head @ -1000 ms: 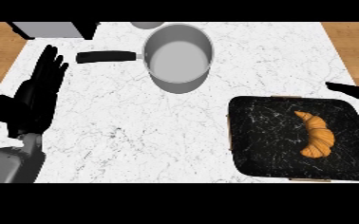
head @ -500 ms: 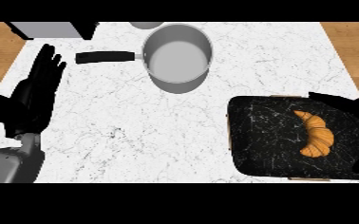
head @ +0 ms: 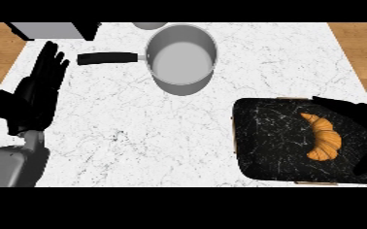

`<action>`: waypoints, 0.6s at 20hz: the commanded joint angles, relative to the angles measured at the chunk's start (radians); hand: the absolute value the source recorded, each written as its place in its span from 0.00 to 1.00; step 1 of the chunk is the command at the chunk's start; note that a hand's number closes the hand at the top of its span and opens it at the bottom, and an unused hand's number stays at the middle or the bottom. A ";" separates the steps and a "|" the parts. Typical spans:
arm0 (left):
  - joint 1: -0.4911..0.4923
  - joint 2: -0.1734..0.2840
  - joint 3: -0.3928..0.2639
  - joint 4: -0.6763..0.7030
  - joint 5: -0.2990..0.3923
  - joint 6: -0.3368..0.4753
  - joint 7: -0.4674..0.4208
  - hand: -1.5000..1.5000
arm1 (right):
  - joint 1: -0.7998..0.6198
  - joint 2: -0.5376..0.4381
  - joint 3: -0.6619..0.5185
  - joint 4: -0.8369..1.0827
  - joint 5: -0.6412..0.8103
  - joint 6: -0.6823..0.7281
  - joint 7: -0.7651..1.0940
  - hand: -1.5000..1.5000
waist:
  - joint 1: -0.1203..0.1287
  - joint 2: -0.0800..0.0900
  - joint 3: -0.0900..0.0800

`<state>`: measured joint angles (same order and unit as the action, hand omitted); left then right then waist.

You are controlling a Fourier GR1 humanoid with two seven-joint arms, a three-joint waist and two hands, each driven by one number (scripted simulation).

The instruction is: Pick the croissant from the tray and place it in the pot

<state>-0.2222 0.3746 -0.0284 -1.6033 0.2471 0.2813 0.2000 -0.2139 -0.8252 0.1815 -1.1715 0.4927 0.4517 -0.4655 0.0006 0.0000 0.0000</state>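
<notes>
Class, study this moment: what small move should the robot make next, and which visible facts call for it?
Probably bring the right hand left and down onto the croissant and curl its fingers round it. The croissant lies untouched on the black tray, the hand is just beside it, and the pot holds nothing. The left hand rests open at the left edge.

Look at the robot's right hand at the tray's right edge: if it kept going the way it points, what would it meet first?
Probably the croissant: the right hand points left across the black tray. Its height above the tray is unclear.

Black left hand (head: 36, 94) (slender fingers (head: 52, 60)) on a grey forearm (head: 22, 165).
</notes>
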 commanded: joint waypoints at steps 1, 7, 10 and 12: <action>0.079 -0.024 -0.001 -0.074 -0.027 -0.021 -0.006 0.50 | 0.058 0.064 -0.011 -0.048 0.051 -0.026 0.025 0.00 | 0.000 -0.002 0.000; 0.021 -0.070 0.036 0.061 -0.044 -0.071 -0.080 0.50 | -0.099 0.123 -0.030 0.206 0.178 -0.056 -0.070 0.00 | 0.005 0.002 0.000; 0.062 -0.080 0.019 -0.077 -0.095 -0.024 0.026 0.50 | -0.045 0.115 -0.069 0.164 0.188 -0.033 -0.057 0.00 | 0.003 0.000 0.000; 0.014 -0.051 0.050 -0.092 -0.084 -0.035 0.092 0.50 | -0.038 0.181 -0.052 0.184 0.222 -0.089 -0.039 0.00 | 0.003 0.000 0.000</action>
<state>-0.2047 0.3219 0.0147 -1.6269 0.1866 0.2367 0.2178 -0.2543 -0.6962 0.1371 -1.0130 0.6743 0.3877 -0.5121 0.0029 0.0004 0.0000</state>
